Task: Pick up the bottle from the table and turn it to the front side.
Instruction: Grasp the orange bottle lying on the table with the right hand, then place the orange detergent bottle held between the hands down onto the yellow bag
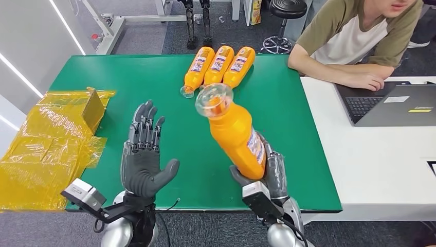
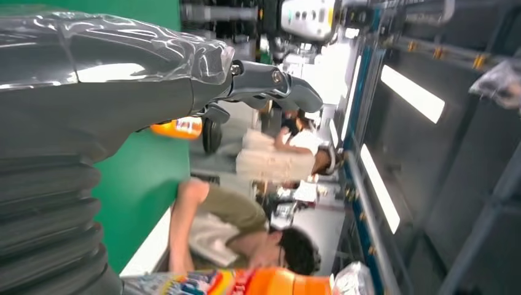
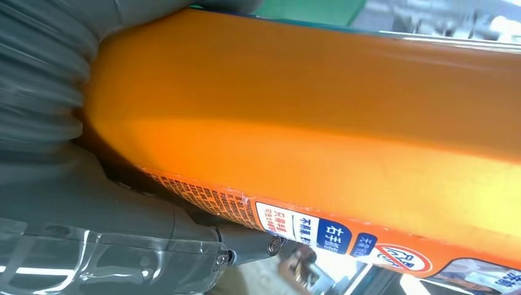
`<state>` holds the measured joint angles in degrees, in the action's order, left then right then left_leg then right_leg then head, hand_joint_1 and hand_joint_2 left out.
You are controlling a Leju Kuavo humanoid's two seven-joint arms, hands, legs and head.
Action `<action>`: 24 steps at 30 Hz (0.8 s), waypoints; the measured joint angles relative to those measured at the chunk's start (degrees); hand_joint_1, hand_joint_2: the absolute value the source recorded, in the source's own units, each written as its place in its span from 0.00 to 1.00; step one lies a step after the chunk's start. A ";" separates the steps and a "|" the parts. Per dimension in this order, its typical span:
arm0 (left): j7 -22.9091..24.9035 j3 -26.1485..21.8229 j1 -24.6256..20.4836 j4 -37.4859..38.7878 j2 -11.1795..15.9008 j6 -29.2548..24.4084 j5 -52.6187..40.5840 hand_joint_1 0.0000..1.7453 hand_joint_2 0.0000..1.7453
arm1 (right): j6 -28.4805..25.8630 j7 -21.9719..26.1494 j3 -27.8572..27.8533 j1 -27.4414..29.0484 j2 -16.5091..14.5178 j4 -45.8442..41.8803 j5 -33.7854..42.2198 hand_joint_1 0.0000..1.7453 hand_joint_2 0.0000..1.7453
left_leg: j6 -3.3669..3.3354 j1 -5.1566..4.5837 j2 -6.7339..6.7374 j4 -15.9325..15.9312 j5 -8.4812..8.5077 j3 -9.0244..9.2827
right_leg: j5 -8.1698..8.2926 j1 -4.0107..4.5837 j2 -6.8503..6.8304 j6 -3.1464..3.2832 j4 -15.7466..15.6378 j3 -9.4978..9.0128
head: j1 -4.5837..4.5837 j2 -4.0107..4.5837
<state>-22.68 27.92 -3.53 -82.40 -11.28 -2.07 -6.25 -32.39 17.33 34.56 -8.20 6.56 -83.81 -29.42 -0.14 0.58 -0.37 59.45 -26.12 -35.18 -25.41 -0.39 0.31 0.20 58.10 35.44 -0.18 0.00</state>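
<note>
My right hand (image 1: 270, 172) grips an orange bottle (image 1: 235, 131) by its lower body and holds it above the green table (image 1: 128, 77), tilted, with its clear cap toward the camera. Its label (image 1: 255, 146) faces right. Up close in the right wrist view the orange bottle (image 3: 319, 117) lies against my right hand (image 3: 92, 215), printed label (image 3: 319, 230) along one edge. My left hand (image 1: 146, 152) hovers over the table to the left of the bottle, fingers spread and holding nothing. My left hand (image 2: 123, 92) also shows in the left wrist view.
Three more orange bottles (image 1: 218, 67) lie side by side at the table's far edge. Yellow plastic wrapping (image 1: 49, 146) and a small brown box (image 1: 93, 108) cover the left end. A person (image 1: 360, 38) sits at a white desk (image 1: 380, 159) with a laptop (image 1: 396, 105) on the right.
</note>
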 joint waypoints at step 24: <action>-1.86 1.63 -5.69 6.67 0.17 6.31 1.07 0.00 1.00 | 22.37 -5.38 2.78 -1.01 1.24 -3.25 -12.74 1.00 1.00 | 0.00 0.00 0.09 0.01 0.01 0.00 | 0.02 0.00 0.06 0.02 0.01 0.00 | 0.01 0.00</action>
<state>-24.55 29.55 -9.22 -75.73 -11.11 4.24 -5.19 -10.02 11.95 37.34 -9.22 7.80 -87.06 -42.16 -0.14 0.58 -0.27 59.46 -26.11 -35.18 -25.38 -0.39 0.37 0.22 58.11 35.45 -0.17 0.00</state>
